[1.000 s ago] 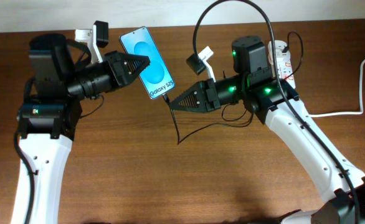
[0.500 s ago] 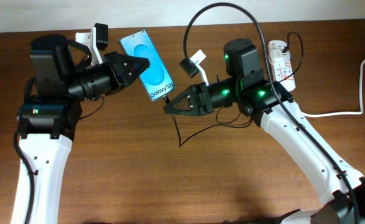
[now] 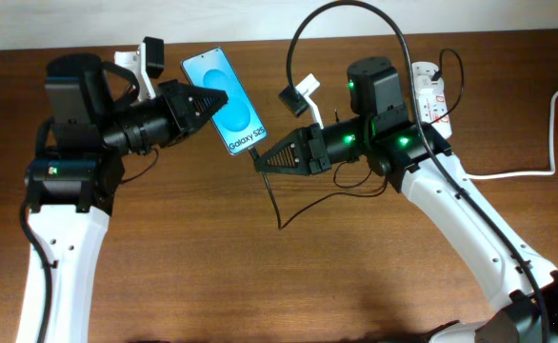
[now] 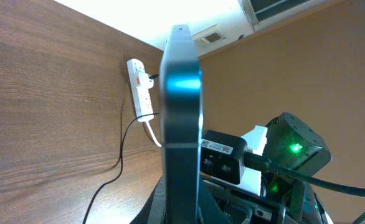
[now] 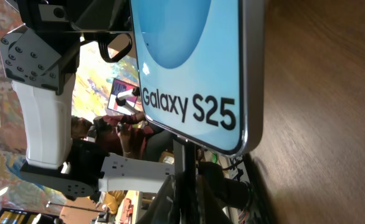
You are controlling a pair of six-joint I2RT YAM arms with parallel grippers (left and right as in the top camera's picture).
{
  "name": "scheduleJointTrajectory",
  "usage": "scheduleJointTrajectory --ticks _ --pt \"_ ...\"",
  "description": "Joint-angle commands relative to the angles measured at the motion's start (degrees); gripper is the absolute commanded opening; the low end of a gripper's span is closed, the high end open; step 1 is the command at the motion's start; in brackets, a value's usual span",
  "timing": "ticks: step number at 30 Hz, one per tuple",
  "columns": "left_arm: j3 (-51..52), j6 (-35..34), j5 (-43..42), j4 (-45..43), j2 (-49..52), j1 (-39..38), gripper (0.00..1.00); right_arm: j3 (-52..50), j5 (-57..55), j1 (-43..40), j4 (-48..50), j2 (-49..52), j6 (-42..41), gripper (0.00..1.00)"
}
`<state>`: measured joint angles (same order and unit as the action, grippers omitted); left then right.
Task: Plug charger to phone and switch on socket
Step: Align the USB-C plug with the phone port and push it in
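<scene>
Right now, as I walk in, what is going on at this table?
The left tool holds the phone up off the table, with the screen facing upward. The right tool grips the charger near its tip and has it at the phone's bottom edge; whether it is fully in, I cannot tell. The socket lies near the far edge, no tool on it.

Overhead view evenly lit, sharp; soft dark shadows on table [image 3: 212, 267] along near edge. Cyan phone [image 3: 224, 100] screen glows bright. Left wrist view: phone edge close, blurred, blue sheen; top band overexposed white. Right wrist view: screen text sharp, left background blurred.
</scene>
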<state>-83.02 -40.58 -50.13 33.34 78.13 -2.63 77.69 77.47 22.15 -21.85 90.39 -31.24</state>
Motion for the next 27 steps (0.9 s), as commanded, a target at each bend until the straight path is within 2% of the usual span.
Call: scheduleJointTrajectory --ticks 1,5,13,15,17,20,24,27 --pt "-0.5 0.3 -1.5 0.6 -0.5 0.2 0.0 0.6 -0.2 0.0 0.3 0.0 0.7 0.05" --pt "-0.5 1.6 -1.8 1.9 -0.5 -1.6 0.0 0.6 -3.0 0.0 4.8 0.0 -3.8 0.05" --pt "-0.5 2.5 -4.6 3.6 -0.5 -1.6 0.0 0.6 -4.2 -0.1 7.5 0.0 -5.7 0.06" --pt "-0.5 2.5 -5.6 4.0 -0.5 -1.6 0.0 0.6 -4.2 -0.1 7.5 0.0 -5.8 0.16" --pt "-0.5 2.5 -5.7 4.1 -0.5 -1.6 0.0 0.6 -4.2 -0.1 7.5 0.0 -5.8 0.17" --pt "-0.5 2.5 -5.7 5.0 -0.5 -1.6 0.0 0.6 -4.3 -0.1 7.6 0.0 -5.7 0.28" --pt "-0.5 2.5 -6.1 3.6 -0.5 -1.6 0.0 0.6 -5.8 -0.1 7.5 0.0 -5.7 0.54" --pt "-0.5 4.0 -6.1 -0.2 -0.5 -1.6 0.0 0.6 -8.1 -0.1 7.3 0.0 -5.7 0.58"
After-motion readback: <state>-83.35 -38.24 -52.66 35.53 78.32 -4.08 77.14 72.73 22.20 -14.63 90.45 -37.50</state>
